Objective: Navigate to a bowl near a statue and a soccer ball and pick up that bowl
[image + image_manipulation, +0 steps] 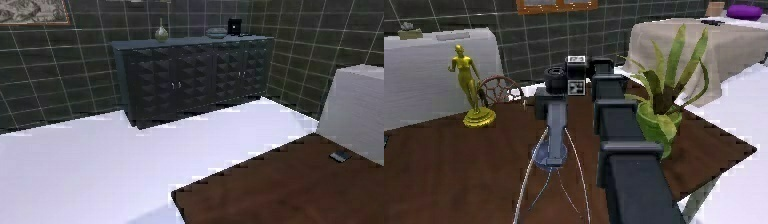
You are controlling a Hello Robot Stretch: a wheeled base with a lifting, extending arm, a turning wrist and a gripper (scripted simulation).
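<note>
Ahead, bare floor (90,165) runs to the cabinet (190,75); table (270,195) edge lower right; tool (547,95) contents cannot be told.

I see the floor (90,165) evenly bright and the tiled wall (50,70) at ten o'clock dim; in the arm side view, the gold statue (468,80) glints at ten o'clock.

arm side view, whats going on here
The robot's arm reaches out over a brown table, its gripper near a gold statue and a potted plant. A small blue-grey thing lies at the gripper; whether it is held cannot be told. Ahead stands a dark cabinet.
</note>
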